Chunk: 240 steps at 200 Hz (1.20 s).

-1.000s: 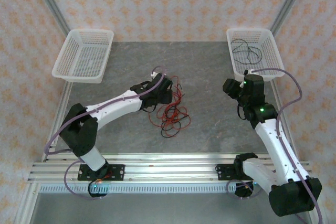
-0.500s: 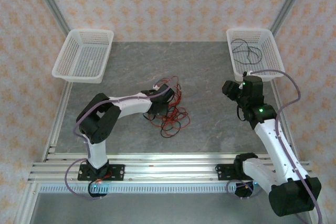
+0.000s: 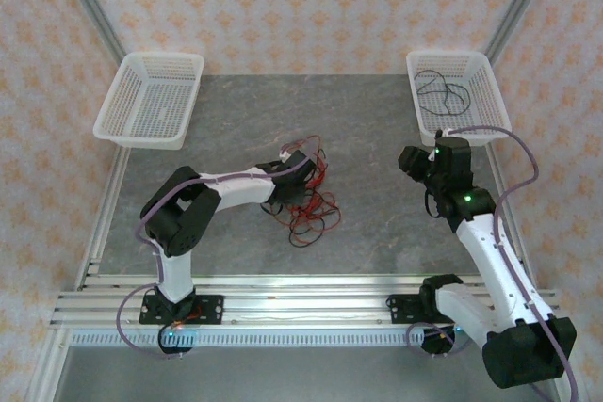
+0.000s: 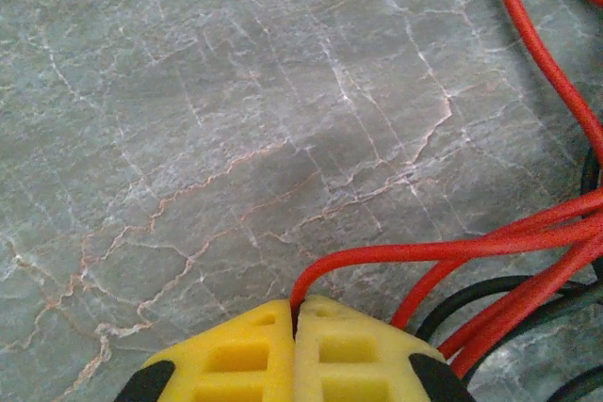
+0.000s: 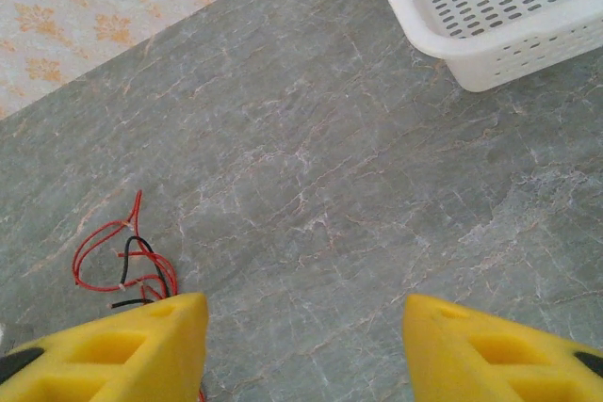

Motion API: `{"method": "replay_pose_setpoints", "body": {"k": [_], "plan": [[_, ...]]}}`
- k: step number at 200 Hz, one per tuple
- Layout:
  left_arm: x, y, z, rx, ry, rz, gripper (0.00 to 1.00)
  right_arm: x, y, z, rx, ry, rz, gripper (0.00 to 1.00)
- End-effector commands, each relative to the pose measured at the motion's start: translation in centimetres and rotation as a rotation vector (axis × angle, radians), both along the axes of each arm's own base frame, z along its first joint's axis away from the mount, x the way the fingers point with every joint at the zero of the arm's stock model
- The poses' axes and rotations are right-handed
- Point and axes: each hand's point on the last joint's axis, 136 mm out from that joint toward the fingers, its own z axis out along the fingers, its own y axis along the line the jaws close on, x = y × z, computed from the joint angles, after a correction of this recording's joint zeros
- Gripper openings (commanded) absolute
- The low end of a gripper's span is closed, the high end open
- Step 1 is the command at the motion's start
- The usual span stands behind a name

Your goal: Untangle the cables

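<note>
When you look down from the top camera, the cables [image 3: 307,206] lie in one loose heap in the middle of the table [image 3: 377,223]. The heap is longer than it is wide and runs from 12 o'clock to 6 o'clock. It is made of thin red and black loops, all mixed up. The left claw [image 3: 288,191] sits low at the heap's 9 o'clock edge. The right claw [image 3: 412,159] hangs well apart, at 3 o'clock from the heap. One black cable [image 3: 445,91] lies curled in the right basket [image 3: 415,91].

On the left wrist camera, the left claw [image 4: 294,327] is pinched tight on a red cable [image 4: 443,251]. The cable bends out of the yellow fingertips [image 4: 349,345] and runs off toward 3 o'clock. Black strands [image 4: 490,289] cross under it at 4 o'clock.

On the right wrist camera, the right claw [image 5: 303,308] is spread wide over bare table [image 5: 330,167]. You see a bit of the heap [image 5: 122,261] at 8 o'clock and the right basket [image 5: 490,40] at 1 o'clock.
</note>
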Motion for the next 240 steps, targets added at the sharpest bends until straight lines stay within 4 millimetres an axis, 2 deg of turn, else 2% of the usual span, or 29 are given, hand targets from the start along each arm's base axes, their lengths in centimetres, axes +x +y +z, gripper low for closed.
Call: {"method": "replay_pose_setpoints", "body": {"k": [1, 12, 33, 38, 55, 83, 118, 130, 158, 179, 218, 240], "plan": [[-2.1, 5.0, -5.9, 0.183, 0.105, 0.053, 0.00, -0.1, 0.0, 0.0, -0.004, -0.003, 0.002, 0.56], [-1.5, 4.7, -4.6, 0.179, 0.074, 0.056, 0.00, -0.1, 0.1, 0.1, -0.002, -0.003, 0.004, 0.56], [-0.2, 3.7, -0.3, 0.178, -0.010, 0.046, 0.00, -0.1, 0.2, 0.4, 0.006, -0.005, 0.007, 0.56], [0.3, 3.2, 1.8, 0.160, -0.052, 0.045, 0.00, -0.1, 0.2, 0.4, 0.010, -0.005, 0.010, 0.56], [1.2, 2.1, 6.5, 0.135, -0.136, 0.035, 0.00, -0.1, 0.8, 0.8, 0.032, -0.012, 0.034, 0.56], [1.7, 1.1, 13.0, 0.075, -0.251, 0.035, 0.00, -0.1, 2.0, 1.4, 0.087, -0.031, 0.081, 0.56], [1.2, 0.5, 17.9, -0.007, -0.332, 0.026, 0.00, -0.2, 4.3, 2.1, 0.119, -0.052, 0.160, 0.56], [0.9, 0.3, 19.0, -0.036, -0.346, 0.020, 0.00, -0.4, 6.0, 2.3, 0.135, -0.057, 0.217, 0.56], [0.5, -0.2, 21.2, -0.115, -0.382, 0.010, 0.00, -1.3, 11.4, 2.5, 0.197, -0.065, 0.401, 0.56], [0.5, -0.6, 23.0, -0.158, -0.412, 0.008, 0.00, -1.8, 15.3, 1.9, 0.217, -0.055, 0.509, 0.56], [1.0, -1.1, 27.2, -0.212, -0.480, -0.001, 0.00, -2.1, 21.1, -0.6, 0.222, -0.001, 0.592, 0.57], [1.2, -1.2, 29.5, -0.238, -0.520, -0.005, 0.00, -1.5, 23.7, -3.4, 0.241, 0.054, 0.582, 0.56]]}}
